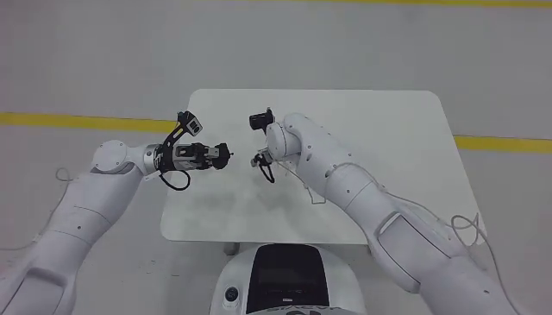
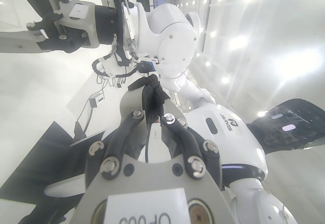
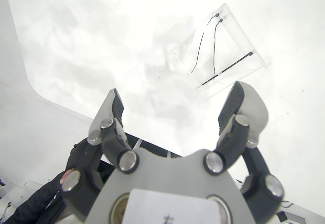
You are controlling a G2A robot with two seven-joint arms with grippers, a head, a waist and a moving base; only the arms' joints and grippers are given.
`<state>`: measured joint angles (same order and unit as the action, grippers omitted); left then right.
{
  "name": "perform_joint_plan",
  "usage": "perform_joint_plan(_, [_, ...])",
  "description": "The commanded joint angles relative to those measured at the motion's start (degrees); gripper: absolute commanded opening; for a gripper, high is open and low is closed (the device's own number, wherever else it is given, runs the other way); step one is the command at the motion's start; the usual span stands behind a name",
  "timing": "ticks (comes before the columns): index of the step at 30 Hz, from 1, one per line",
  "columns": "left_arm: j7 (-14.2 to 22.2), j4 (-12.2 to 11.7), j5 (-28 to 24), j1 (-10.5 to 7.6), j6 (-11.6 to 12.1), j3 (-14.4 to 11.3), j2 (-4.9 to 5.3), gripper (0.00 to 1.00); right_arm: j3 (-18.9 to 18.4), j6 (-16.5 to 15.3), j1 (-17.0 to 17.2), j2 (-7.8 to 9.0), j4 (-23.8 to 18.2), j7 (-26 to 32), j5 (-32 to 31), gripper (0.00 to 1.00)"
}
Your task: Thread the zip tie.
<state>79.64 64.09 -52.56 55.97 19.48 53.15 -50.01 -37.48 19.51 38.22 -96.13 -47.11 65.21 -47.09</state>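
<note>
From where I stand, the left hand (image 2: 152,84) hangs above the white desk (image 1: 388,142). It is clenched on a thin black zip tie (image 2: 147,138), and the strap runs back between its fingers. The right hand (image 3: 176,90) faces it close by, released, jaws spread wide with nothing between them. Below the right hand a clear tray (image 3: 255,57) sits on the desk. Three more black ties (image 3: 214,52) lie inside it, two curved and one straight.
</note>
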Motion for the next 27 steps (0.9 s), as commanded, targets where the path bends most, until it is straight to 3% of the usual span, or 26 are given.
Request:
perform_joint_plan(1, [0.0,0.0,0.0,0.00,0.0,0.0,0.00,0.00,0.1,0.0,-0.1,-0.04,0.1,0.2,-0.1,1.00])
perform_joint_plan(27, [0.0,0.0,0.0,0.00,0.0,0.0,0.00,0.00,-2.9,0.0,1.9,0.24,0.4,-4.3,-0.7,1.00])
